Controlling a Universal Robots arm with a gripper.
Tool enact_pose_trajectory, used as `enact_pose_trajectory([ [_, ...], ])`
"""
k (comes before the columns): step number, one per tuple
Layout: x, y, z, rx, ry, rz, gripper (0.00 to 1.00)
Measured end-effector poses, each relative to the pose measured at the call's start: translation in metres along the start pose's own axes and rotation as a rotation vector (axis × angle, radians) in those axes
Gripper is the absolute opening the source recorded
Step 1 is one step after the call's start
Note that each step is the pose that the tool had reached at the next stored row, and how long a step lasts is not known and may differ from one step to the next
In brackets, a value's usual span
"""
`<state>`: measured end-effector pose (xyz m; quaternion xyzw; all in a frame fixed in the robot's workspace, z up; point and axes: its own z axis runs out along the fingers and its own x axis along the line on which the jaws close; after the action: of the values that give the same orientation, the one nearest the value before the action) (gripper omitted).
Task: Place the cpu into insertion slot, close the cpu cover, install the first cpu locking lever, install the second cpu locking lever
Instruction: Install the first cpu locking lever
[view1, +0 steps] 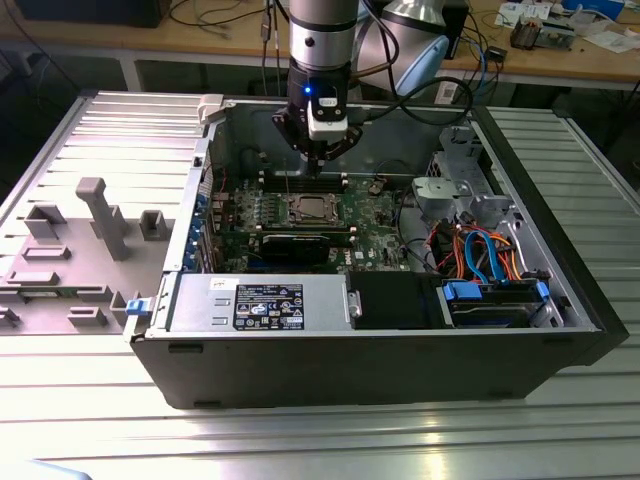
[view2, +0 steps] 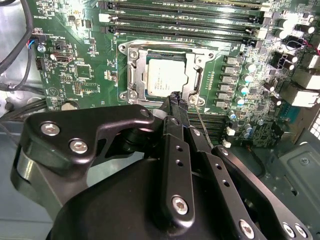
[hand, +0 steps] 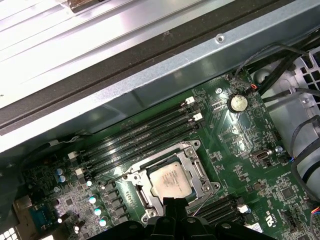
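Small flat square cpu with silver-grey top sits in the silvery-rimmed square insertion slot on the green circuit board, inside the open black computer case on the ribbed metal desk. Thin silvery-tan cpu cover frame looks folded down around the chip, with the top showing through its window.

Black gripper hangs low over the socket's near edge. Fingers are drawn together, tips almost meeting, just beside the cover's edge. A thin wire locking lever stands up a little to one side of them, not touched; they are shut on nothing. In the first wrist view the lever stands angled off the board, so it is likely not hooked yet.

Risks, as judged:
- The wire is thin and springy. If pressed with little contact on the tips it could slip off and snap back up.
- A push off-line could miss the retaining hook, or drag the tips across the cover or chip top.
- If the cover isn't fully flat, forcing the lever could strain the socket.
- The long black memory slots nearby leave little side room.
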<state>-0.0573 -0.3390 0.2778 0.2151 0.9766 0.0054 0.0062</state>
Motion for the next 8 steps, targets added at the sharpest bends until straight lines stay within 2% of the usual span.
enact_pose_trajectory([
  [8,0.0000,0.0000,0.0000,0.0005,0.0001,-0.001,0.11],
])
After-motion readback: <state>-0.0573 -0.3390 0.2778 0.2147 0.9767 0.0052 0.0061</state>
